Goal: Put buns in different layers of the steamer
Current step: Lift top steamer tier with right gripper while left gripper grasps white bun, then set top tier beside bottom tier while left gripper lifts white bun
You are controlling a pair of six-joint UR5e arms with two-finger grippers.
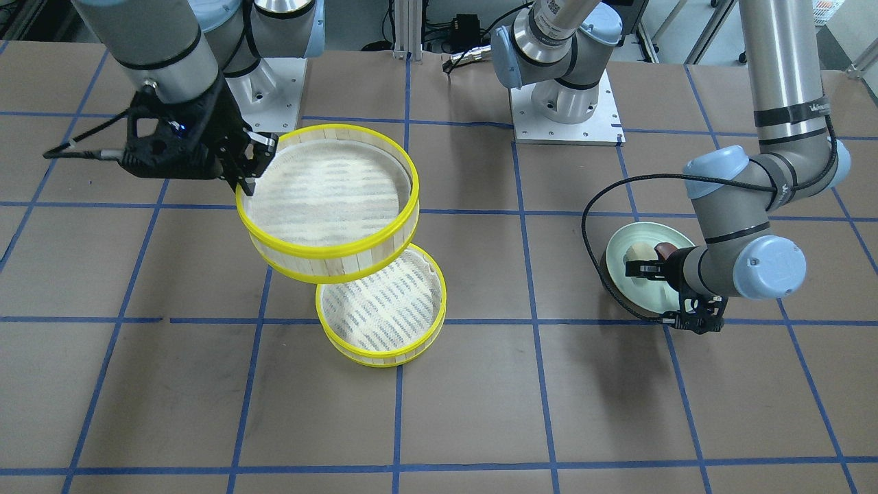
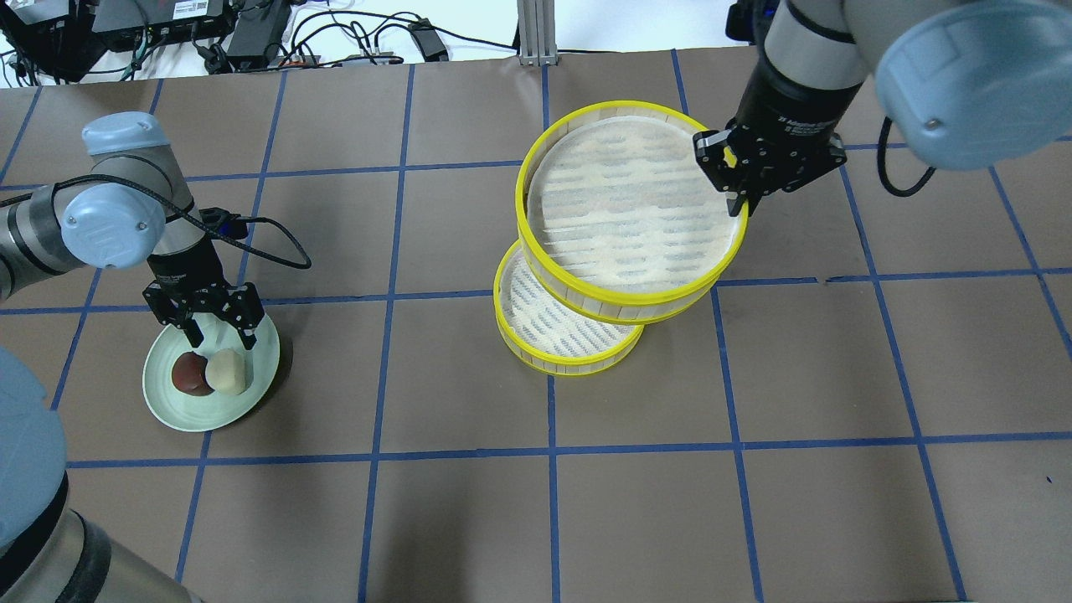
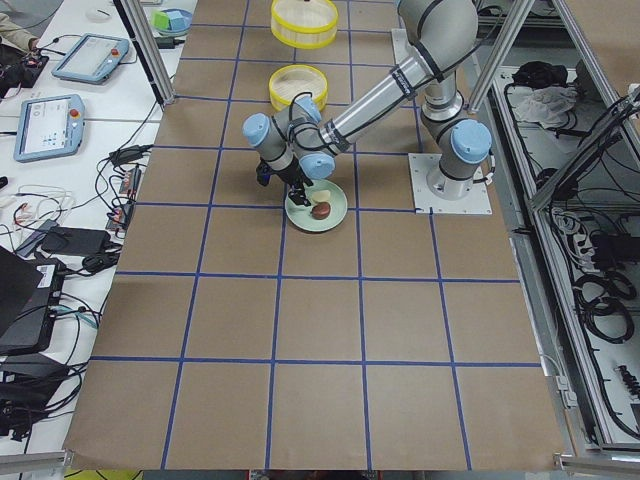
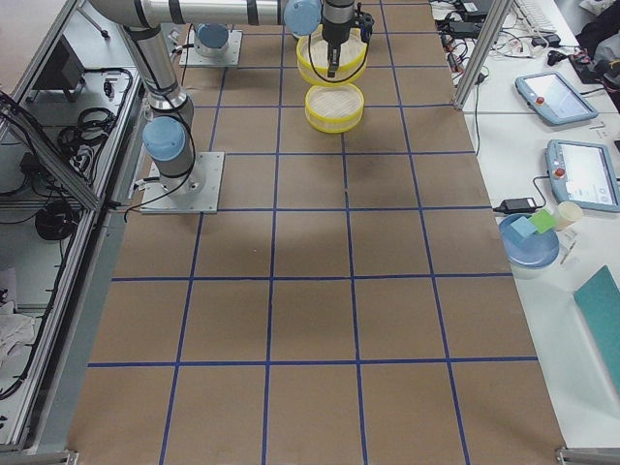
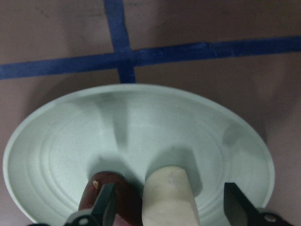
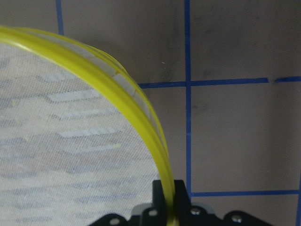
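Observation:
My left gripper (image 2: 224, 341) is open, low over the pale green plate (image 2: 201, 414), with its fingers on either side of the cream-white bun (image 2: 228, 371). The reddish-brown bun (image 2: 190, 373) lies beside it, touching it. In the left wrist view the cream bun (image 5: 167, 188) stands between the fingers, and the brown bun (image 5: 124, 197) is by the left finger (image 5: 106, 202). My right gripper (image 2: 739, 193) is shut on the yellow rim of the upper steamer layer (image 2: 628, 209). It holds that layer tilted in the air, partly over the lower steamer layer (image 2: 553, 322) on the table. Both layers are empty.
The table is brown paper with a blue tape grid. The arm base plates (image 1: 566, 110) stand at the robot's side of the table. A black cable (image 1: 590, 206) loops by my left wrist. Side tables with tablets (image 4: 581, 174) lie past the table's edge.

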